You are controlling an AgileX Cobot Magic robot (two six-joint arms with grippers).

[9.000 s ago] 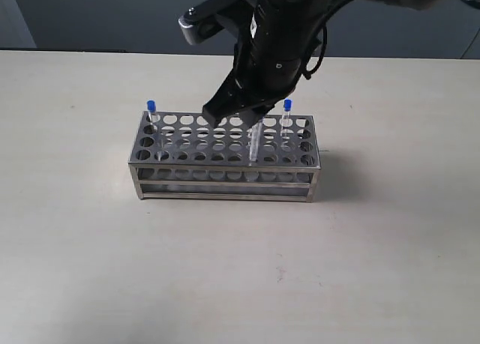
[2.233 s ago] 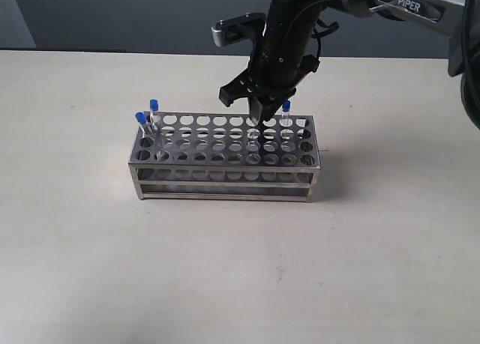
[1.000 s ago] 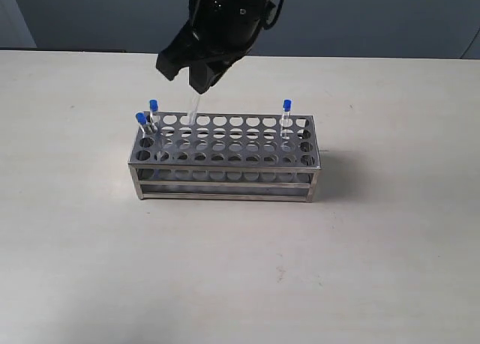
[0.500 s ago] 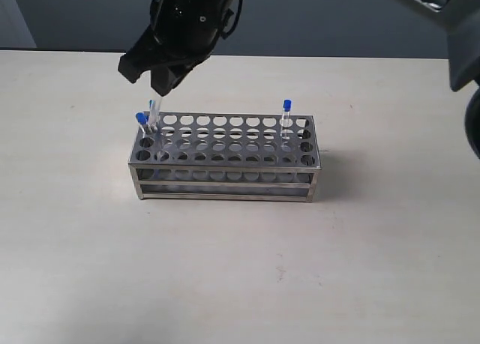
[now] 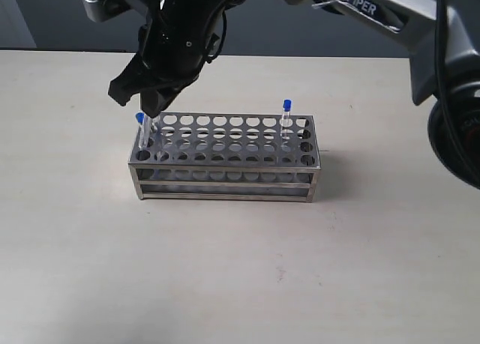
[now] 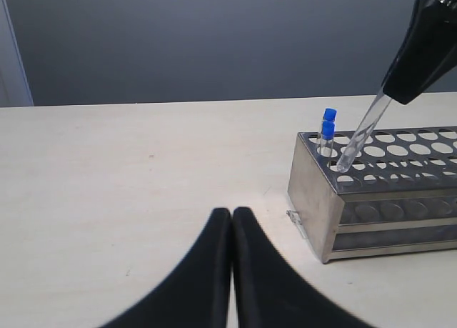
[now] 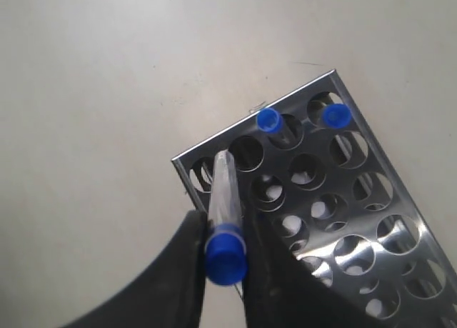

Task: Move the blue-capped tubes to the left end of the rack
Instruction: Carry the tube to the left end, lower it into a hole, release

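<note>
The grey metal rack (image 5: 225,163) stands mid-table. My right gripper (image 5: 148,104) hangs over its left end, shut on a blue-capped tube (image 7: 226,255). That clear tube (image 6: 360,135) slants down, its tip at a hole by the rack's left edge (image 6: 314,192). Two more blue-capped tubes (image 7: 268,119) (image 7: 335,115) stand in the left-end holes; the exterior view shows only one of them (image 5: 139,118), the other being behind the gripper. A further blue-capped tube (image 5: 286,106) stands near the right end's back row. My left gripper (image 6: 232,212) is shut and empty, over the table left of the rack.
The right arm (image 5: 375,7) stretches across from the upper right above the rack. Bare beige table (image 5: 240,269) surrounds the rack on all sides. A dark wall (image 6: 214,35) runs behind the table's far edge.
My right gripper has carried the held tube leftward from above the rack's middle to its left end. The standing tubes and left gripper have not moved.
</note>
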